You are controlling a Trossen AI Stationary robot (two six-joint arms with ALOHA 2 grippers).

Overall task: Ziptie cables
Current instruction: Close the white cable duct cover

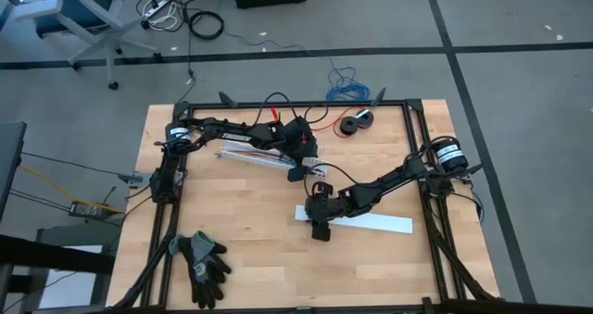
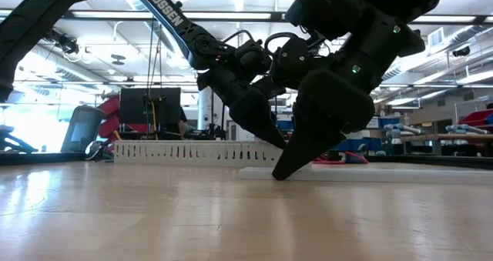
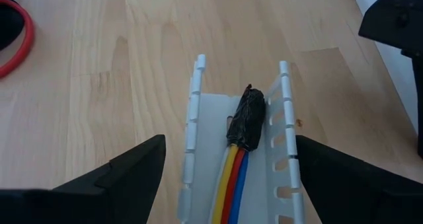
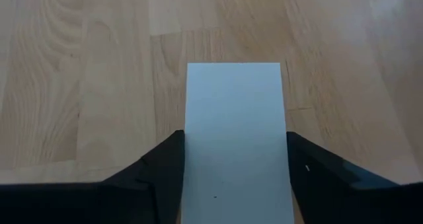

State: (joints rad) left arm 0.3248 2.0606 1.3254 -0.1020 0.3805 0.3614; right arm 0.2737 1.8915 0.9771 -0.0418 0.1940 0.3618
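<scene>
Straddling a white strip (image 4: 234, 138) near counter (image 1: 250, 249) centre, right pincer (image 4: 234, 178) touches its edges; left pincer (image 3: 228, 178), at twelve o'clock, gapes around cables (image 3: 234, 178) in their slotted tray (image 3: 198, 118)

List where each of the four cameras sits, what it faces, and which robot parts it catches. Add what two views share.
High: overhead, straight down on the table; both arms show.
Low: at tabletop height, looking across; the right gripper touches down.
Left wrist: looks past the left gripper at the cables in a slotted white tray.
Right wrist: looks past the right gripper at a white strip.
Shared: the strip also shows from overhead.
</scene>
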